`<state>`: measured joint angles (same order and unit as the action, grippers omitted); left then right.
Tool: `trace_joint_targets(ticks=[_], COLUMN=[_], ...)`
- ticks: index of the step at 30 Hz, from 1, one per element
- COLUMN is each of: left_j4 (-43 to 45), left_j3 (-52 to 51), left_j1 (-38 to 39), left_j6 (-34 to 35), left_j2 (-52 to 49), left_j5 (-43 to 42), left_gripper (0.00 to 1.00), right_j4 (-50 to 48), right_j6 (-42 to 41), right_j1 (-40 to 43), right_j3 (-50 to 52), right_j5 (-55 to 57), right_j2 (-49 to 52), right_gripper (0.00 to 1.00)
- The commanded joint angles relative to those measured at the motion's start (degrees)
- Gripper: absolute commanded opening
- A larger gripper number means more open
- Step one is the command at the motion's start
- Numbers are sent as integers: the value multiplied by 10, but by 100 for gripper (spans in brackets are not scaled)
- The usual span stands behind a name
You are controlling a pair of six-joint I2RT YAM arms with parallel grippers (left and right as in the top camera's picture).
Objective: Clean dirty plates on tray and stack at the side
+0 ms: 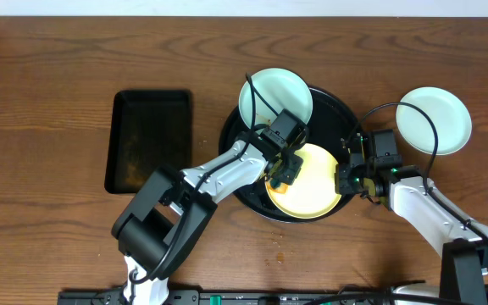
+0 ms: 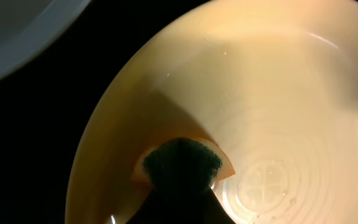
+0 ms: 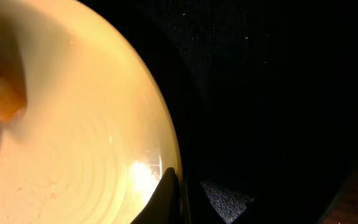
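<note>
Nearest, yellow plate [image 1: 312,199] lies in the tray [image 1: 333,110], front half. Left gripper [image 1: 282,172] is clamped on a sponge [image 2: 182,163], which is pressed on the plate's left inner side. Right gripper [image 1: 348,175] pinches the plate's right rim, finger [image 3: 166,193] on the edge. Farther back, mint plate [image 1: 275,95] leans on the tray's back-left rim. Second mint plate [image 1: 433,120] sits on the table, right, apart.

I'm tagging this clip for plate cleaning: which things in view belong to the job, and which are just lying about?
In the job: yellow plate; mint plate at the tray's far edge; mint plate on the table; round black tray; sponge in the left gripper; right gripper at the yellow plate's rim.
Lying about: rectangular black tray.
</note>
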<state>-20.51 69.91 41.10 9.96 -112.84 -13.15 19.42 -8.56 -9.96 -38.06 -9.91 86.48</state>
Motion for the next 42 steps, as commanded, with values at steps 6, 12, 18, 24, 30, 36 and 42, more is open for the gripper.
trace_joint_targets(ticks=[6,12,18,24,30,36,42], left_j4=[9,9,8,5,-2,-115,-207], left_j3=[-13,-22,-18,19,38,38,33], left_j1=[1,1,-3,-43,-126,-228,-308], left_j6=[-13,-11,-11,-11,11,14,28], left_j2=[-38,-38,-30,74,225,294,277], left_j5=[-43,-155,-229,-222,-221,-100,-81], left_gripper=[7,8,7,7,7,7,7], right_j4=[2,3,3,1,1,-6,-19], right_j6=[-2,-2,-2,-2,-2,-2,0], right_j1=[4,4,4,4,4,4,4], right_j3=[4,4,4,4,4,4,4], right_j5=[-2,-2,-3,-3,-9,-4,-4], right_j2=[5,5,5,5,5,5,15], right_gripper=[1,1,1,6,27,35,24])
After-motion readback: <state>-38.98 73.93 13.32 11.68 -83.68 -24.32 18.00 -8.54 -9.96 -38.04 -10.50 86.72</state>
